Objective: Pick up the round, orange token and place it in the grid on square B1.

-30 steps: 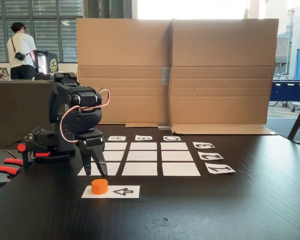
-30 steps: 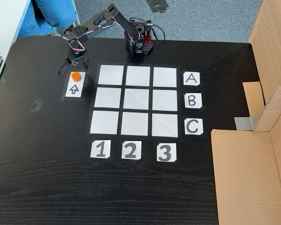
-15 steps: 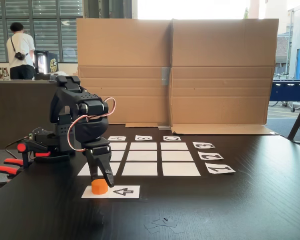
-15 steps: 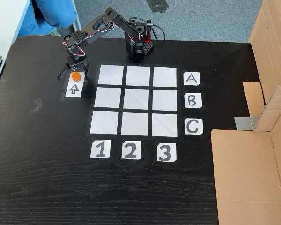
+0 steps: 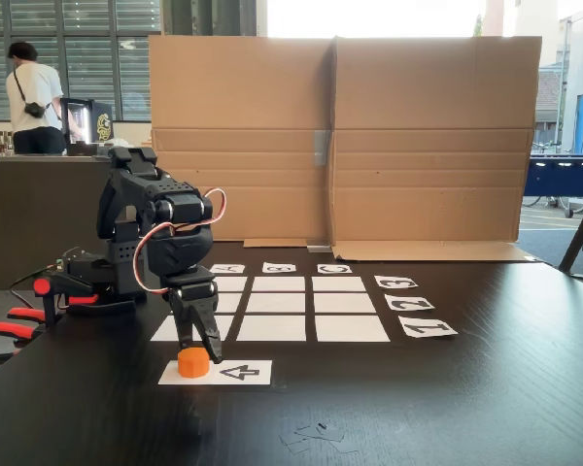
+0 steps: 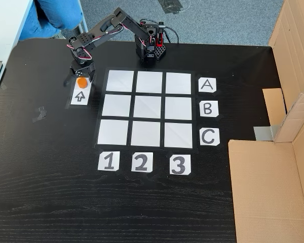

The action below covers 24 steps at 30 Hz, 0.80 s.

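Token (image 5: 193, 362) sitting on arrow strip (image 5: 235, 372), left of grid (image 6: 149, 108) in the top-down fixed view, square B1 (image 6: 115, 105) bare. Gripper (image 5: 200, 349) down over token, jaws spread either side; contact probably none, hard to tell.

Bare dark table (image 6: 50, 192) open around the grid (image 6: 148, 109), all nine squares unoccupied, square B1 (image 6: 116, 105) free, cardboard wall (image 6: 273, 167) well apart on far side, arm base (image 6: 151, 49) just beyond row A, token (image 6: 81, 82) flanked by gripper (image 6: 81, 79) fingers.
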Each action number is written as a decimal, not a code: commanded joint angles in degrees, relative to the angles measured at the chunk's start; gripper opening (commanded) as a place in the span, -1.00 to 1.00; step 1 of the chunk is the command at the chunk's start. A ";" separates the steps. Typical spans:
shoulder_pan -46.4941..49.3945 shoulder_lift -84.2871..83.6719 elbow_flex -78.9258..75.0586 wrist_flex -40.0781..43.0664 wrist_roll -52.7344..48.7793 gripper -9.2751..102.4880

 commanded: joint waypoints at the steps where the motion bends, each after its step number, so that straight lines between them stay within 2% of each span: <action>1: 0.62 0.18 -2.37 -0.62 0.44 -0.60; 3: 0.70 0.09 -2.37 -0.97 0.44 -0.64; 5: 0.79 0.09 -2.46 -1.05 0.35 -0.83; 6: 0.88 0.09 -2.46 -1.05 0.44 -0.85; 15: 2.99 2.20 -2.64 -1.14 0.26 -0.85; 24: 3.52 16.70 1.93 -0.79 -2.02 -0.85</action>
